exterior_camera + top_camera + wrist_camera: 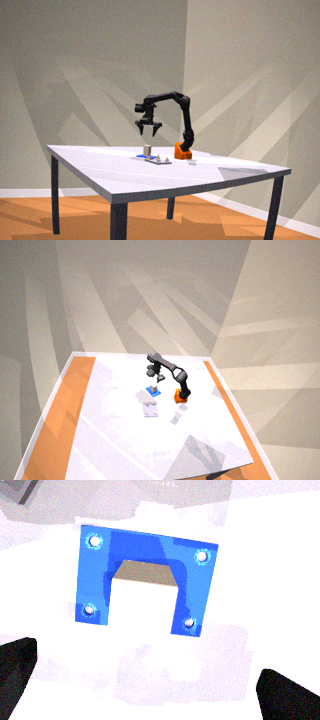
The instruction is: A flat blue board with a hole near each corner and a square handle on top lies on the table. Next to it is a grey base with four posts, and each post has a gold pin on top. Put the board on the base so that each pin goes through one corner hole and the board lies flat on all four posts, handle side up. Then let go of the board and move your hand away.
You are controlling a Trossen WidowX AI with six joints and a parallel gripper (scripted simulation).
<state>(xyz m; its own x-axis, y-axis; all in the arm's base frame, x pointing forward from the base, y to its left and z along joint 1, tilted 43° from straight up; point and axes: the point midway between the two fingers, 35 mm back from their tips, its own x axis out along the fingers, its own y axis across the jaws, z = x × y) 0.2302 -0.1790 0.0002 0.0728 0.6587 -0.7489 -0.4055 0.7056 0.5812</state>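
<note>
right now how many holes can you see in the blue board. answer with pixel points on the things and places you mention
4 holes, one near each corner of the flat blue board [156, 394] [139, 156] [135, 545]: two along its upper edge in the wrist view, two near its lower corners.

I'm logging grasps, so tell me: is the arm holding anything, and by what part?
Nothing is held; the open gripper is above the board's handle.
</note>
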